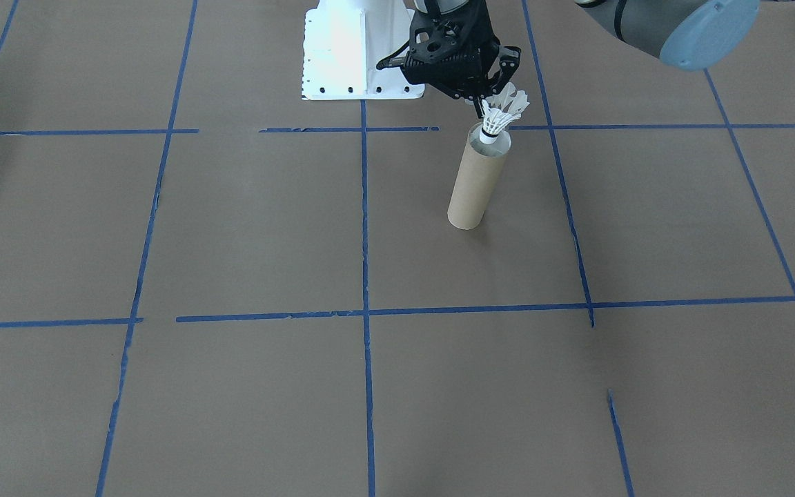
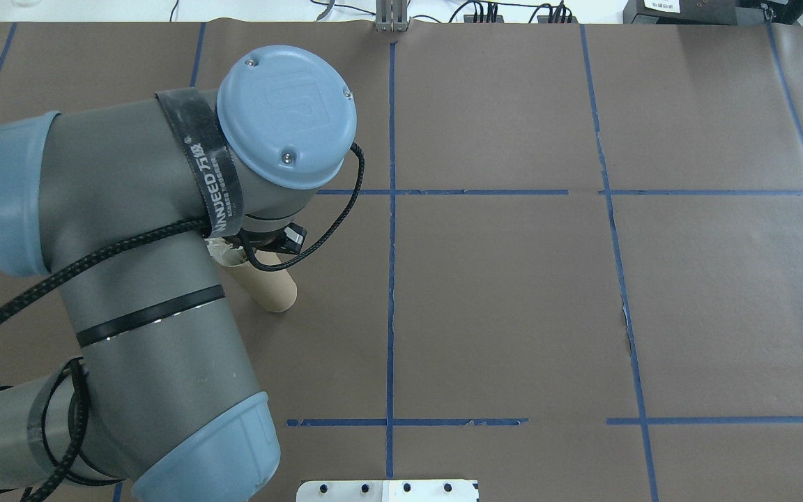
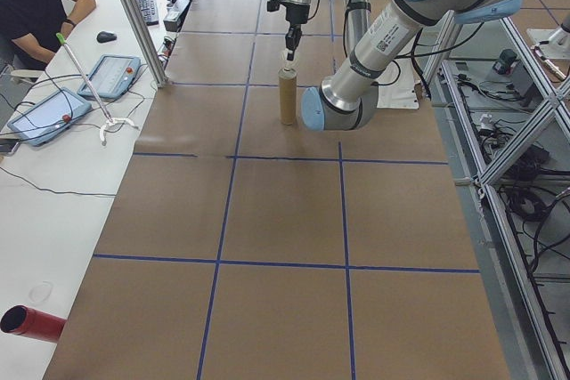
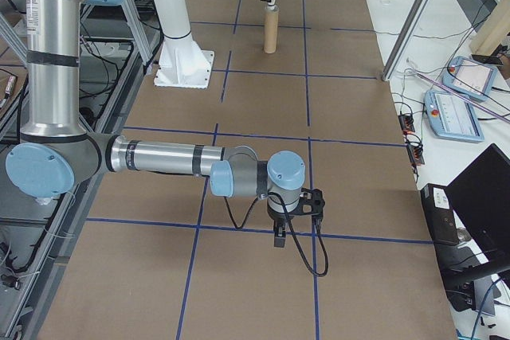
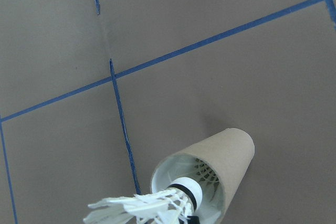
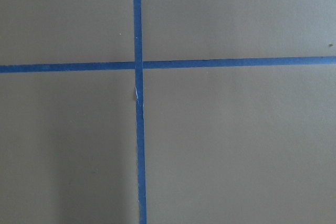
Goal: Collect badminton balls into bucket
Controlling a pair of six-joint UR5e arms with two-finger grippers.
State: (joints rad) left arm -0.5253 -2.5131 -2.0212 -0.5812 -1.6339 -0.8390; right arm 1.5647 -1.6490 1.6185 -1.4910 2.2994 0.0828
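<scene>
- Left gripper (image 1: 486, 96): fingers closed on the feather skirt of the shuttlecock (image 1: 499, 117), directly over the tube (image 1: 478, 178).
- Shuttlecock: cork tip down at the tube's mouth, long axis close to the tube's.
- Tube: upright; something pale lies inside, unidentifiable.
- Right gripper (image 4: 280, 232): well apart; finger state cannot be told.

Left arm (image 2: 143, 279) — grey tubular links, pale blue joint caps with small screws, black bands, a braided black cable, a lettered black strap; gripper black.
</scene>
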